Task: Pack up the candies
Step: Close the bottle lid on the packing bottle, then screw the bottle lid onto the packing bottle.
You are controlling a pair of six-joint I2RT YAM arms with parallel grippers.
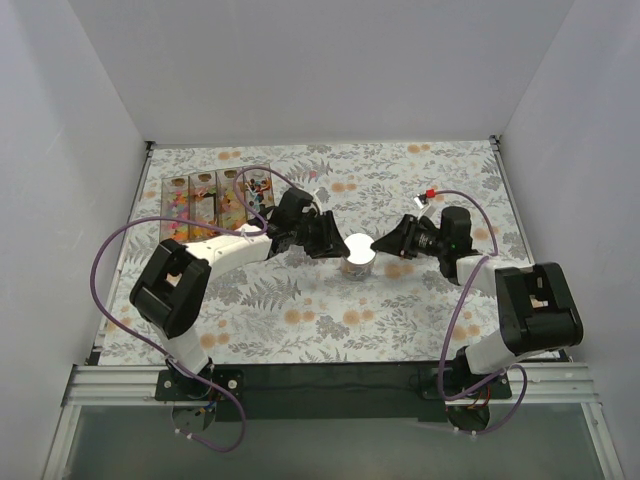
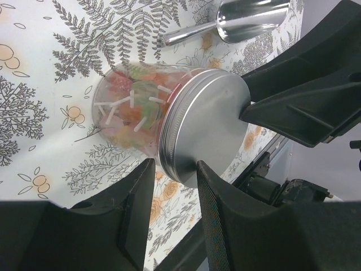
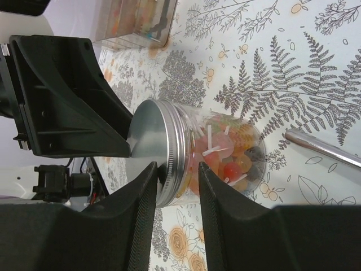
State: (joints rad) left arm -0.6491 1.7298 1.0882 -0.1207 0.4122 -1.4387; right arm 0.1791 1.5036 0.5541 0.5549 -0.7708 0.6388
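A clear jar full of the candies (image 2: 135, 107), with a screw-on silver lid (image 2: 208, 130), stands upright mid-table (image 1: 358, 255). The candies also show in the right wrist view (image 3: 231, 152). My left gripper (image 1: 335, 245) is at the jar's left side. Its jaws (image 2: 172, 180) are open, and the lid's rim shows in the gap beyond the tips. My right gripper (image 1: 382, 245) is at the jar's right side, open (image 3: 177, 172), with the lid rim (image 3: 175, 147) showing in its gap. Neither gripper visibly clamps the jar.
A metal scoop (image 2: 248, 20) lies on the flowered cloth just beyond the jar; its handle shows in the right wrist view (image 3: 321, 148). Clear boxes of mixed candies (image 1: 210, 195) stand at the back left and also show in the right wrist view (image 3: 135, 20). White walls enclose the table.
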